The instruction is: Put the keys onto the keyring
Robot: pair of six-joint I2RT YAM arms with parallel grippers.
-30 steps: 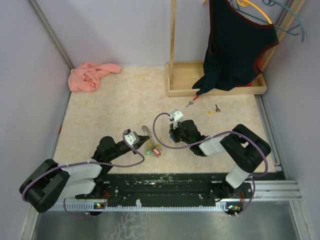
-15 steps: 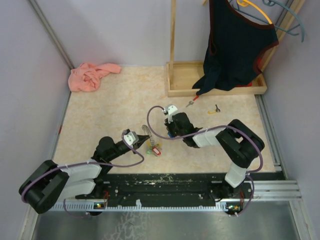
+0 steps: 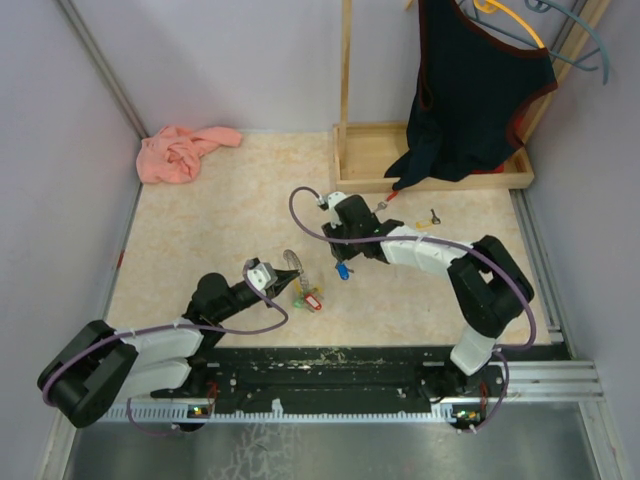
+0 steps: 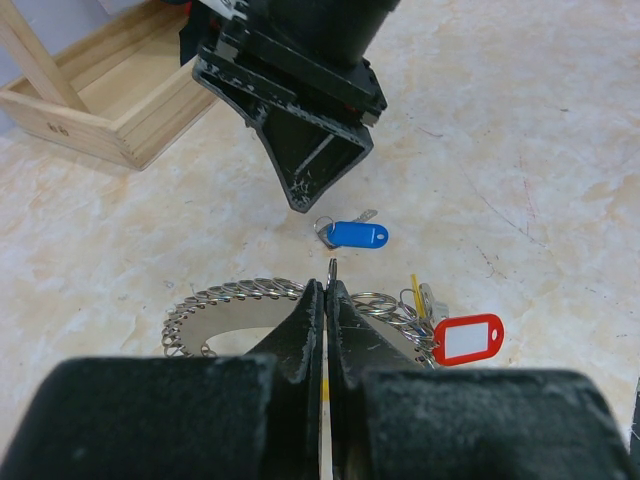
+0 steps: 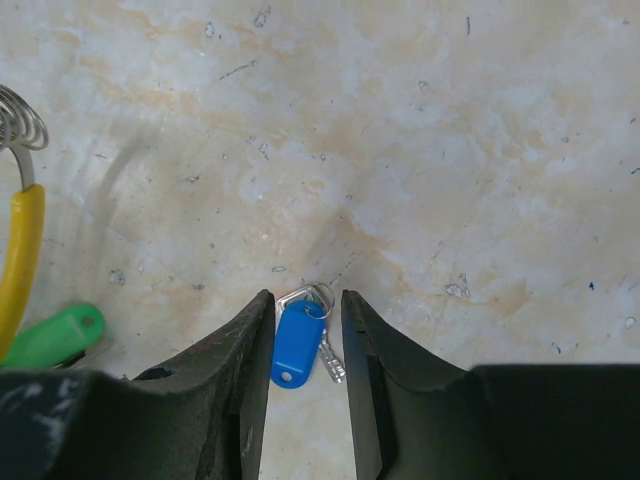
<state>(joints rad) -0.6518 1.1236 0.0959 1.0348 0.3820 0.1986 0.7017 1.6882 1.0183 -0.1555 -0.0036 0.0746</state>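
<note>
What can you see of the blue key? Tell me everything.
The blue key is a small silvery metal key joined by a little split ring to an oblong blue plastic tag with a hole at one end. It lies flat on the mottled beige tabletop, framed by the right tool, whose open fingers stand on either side without visibly touching it. It sits apart from the keyring, not attached to it.

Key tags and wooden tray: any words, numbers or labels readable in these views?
No text can be read.
Wooden tray: small dark stamp on its corner, too blurred to read.
Red tag: white insert looks blank.
Blue tag: no print visible.
</note>
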